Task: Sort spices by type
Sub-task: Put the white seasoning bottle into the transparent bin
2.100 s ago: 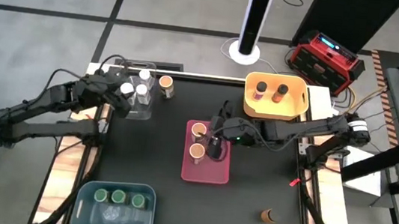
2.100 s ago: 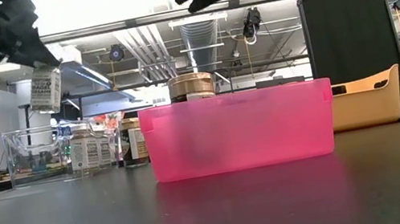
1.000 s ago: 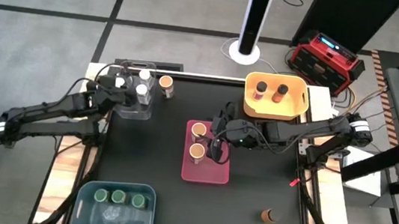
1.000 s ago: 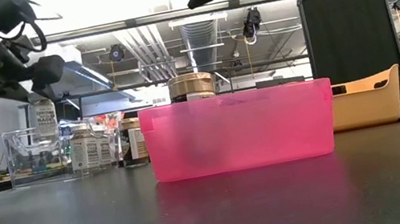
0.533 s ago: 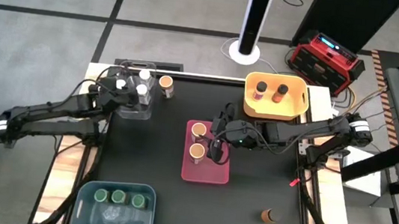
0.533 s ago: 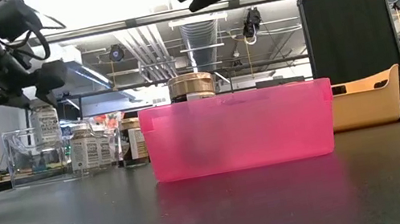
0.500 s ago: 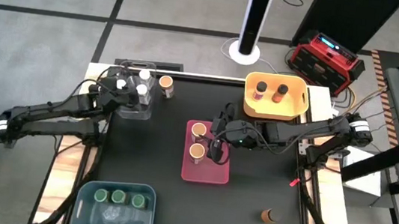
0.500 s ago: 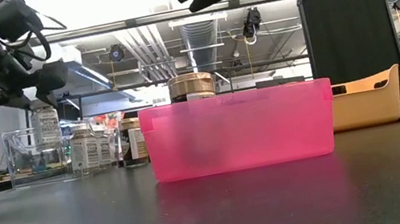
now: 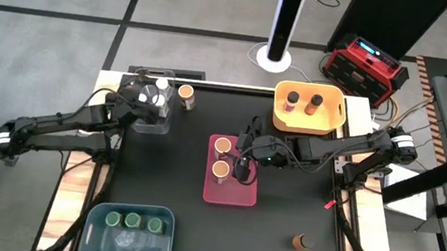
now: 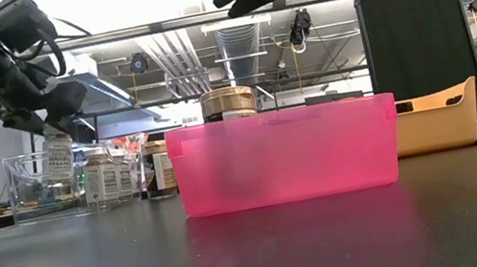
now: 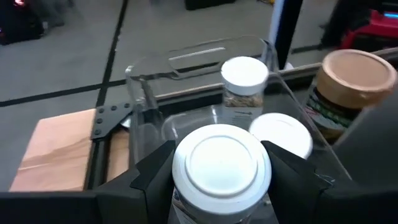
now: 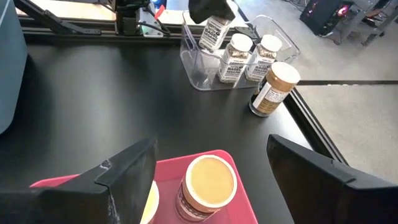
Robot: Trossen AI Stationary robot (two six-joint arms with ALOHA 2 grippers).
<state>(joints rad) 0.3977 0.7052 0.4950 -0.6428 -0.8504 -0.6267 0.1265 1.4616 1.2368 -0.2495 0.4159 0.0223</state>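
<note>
My left gripper [image 9: 144, 99] is shut on a white-lidded spice jar [image 11: 221, 168] inside the clear bin [image 9: 157, 120] at the far left. Two more white-lidded jars [image 12: 235, 56] [image 12: 264, 50] stand in that bin. An orange-lidded jar [image 9: 186, 94] stands on the table just outside it. My right gripper [image 9: 242, 166] hangs open above the pink bin [image 9: 232, 194], which holds two orange-lidded jars [image 9: 223, 147] [image 9: 221, 170]. Its fingers touch nothing. My left gripper pinches the jar at its lid end [image 11: 180, 171] between its two fingers [image 11: 152, 177], one on each side of the lid. The fingers slant down from the table's left side. The jar [image 10: 58, 156] hangs tilted below them, partly within the clear bin's walls and above its floor.
A yellow bin [image 9: 329, 121] at the far right holds two dark-lidded jars. A blue bin [image 9: 160, 249] at the near left holds green-lidded jars. One brown-lidded jar [image 9: 301, 242] stands alone near the front right. Bare black tabletop lies between the bins.
My left gripper has sunk a little toward the clear bin and rolled. The white-lidded jar has gone down between the bin's walls and now hangs tilted. My right gripper has kept still.
</note>
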